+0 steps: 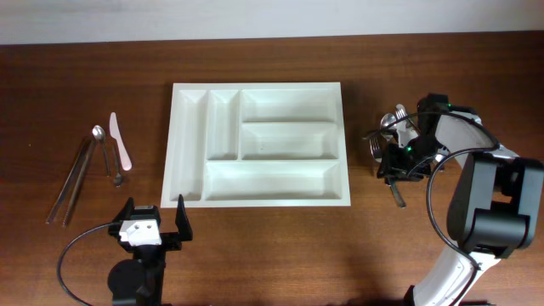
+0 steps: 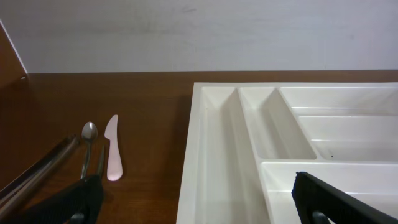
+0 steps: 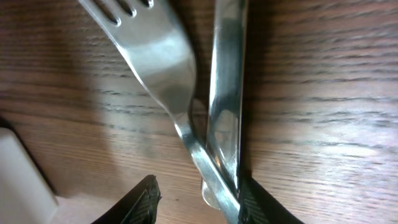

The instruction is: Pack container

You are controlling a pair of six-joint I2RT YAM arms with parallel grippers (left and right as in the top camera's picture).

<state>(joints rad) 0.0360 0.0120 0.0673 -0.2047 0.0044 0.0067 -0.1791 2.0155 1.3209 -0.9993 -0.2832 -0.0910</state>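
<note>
The white container (image 1: 263,180) with five compartments lies mid-table and holds nothing; its left part shows in the left wrist view (image 2: 217,155). My right gripper (image 1: 395,163) is down on a heap of metal cutlery (image 1: 387,127) to the right of the container. In the right wrist view its fingers (image 3: 199,199) are open around the crossed handles of a fork (image 3: 155,50) and another steel piece (image 3: 227,87), which lie against the right finger. My left gripper (image 1: 155,204) is open and empty by the container's front left corner, as the left wrist view (image 2: 199,205) also shows.
Left of the container lie two metal chopsticks (image 1: 72,178), a spoon (image 1: 102,140), a pink plastic knife (image 1: 119,140) and a small dark utensil (image 1: 115,166). A white object (image 3: 18,174) sits at the edge of the right wrist view.
</note>
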